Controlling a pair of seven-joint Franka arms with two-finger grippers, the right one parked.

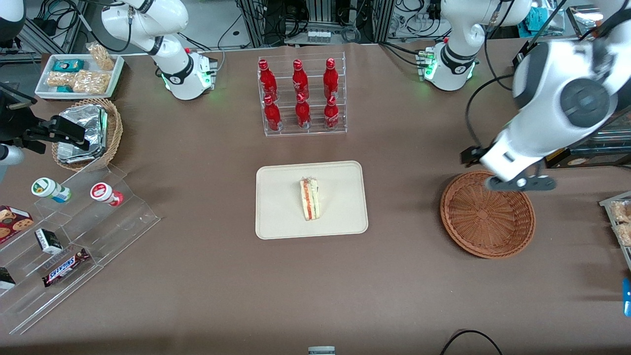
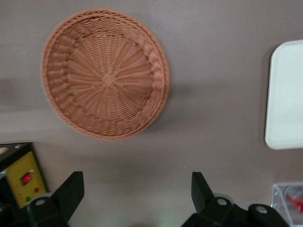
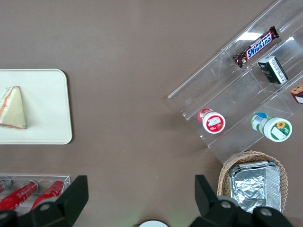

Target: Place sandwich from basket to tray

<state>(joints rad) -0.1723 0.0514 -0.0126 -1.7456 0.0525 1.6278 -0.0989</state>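
Note:
The sandwich [image 1: 309,198], a small wedge of white bread with red-orange and green layers, lies on the cream-beige tray [image 1: 281,222] in the middle of the table. It also shows in the right wrist view [image 3: 12,109] on the tray [image 3: 47,118]. The reddish-brown wicker basket [image 1: 487,215] sits toward the working arm's end and holds nothing; it also shows in the left wrist view [image 2: 105,73]. My left gripper [image 1: 520,184] hangs above the basket's rim that is farther from the front camera. Its fingers [image 2: 71,189] are spread wide and hold nothing.
A clear rack of red bottles [image 1: 300,96] stands farther from the front camera than the tray. Toward the parked arm's end are a tan basket with foil packets [image 1: 86,132], a white snack tray [image 1: 79,74] and a clear stepped display [image 1: 74,236]. A yellow box [image 2: 23,182] shows beside the gripper.

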